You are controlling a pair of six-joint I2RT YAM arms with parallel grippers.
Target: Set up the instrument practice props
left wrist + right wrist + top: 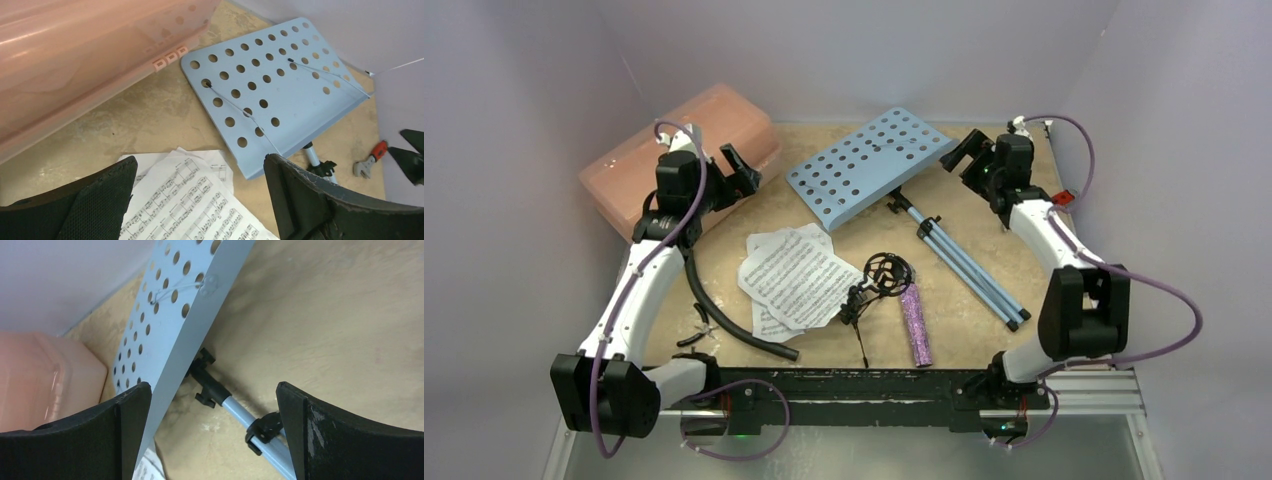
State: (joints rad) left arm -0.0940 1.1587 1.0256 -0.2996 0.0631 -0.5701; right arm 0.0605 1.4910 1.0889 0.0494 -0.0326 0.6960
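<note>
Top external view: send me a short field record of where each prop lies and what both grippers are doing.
music stand: lying down on the table, tripod legs folded, not set up
sheet-music pages: loose pile mid-table, off the stand
mic stand: between the pages and the microphone, ring empty
purple microphone: lying flat, right of the mic stand
left gripper: open, empty, beside the pink box
right gripper: open, empty, at the music stand's far right corner
</note>
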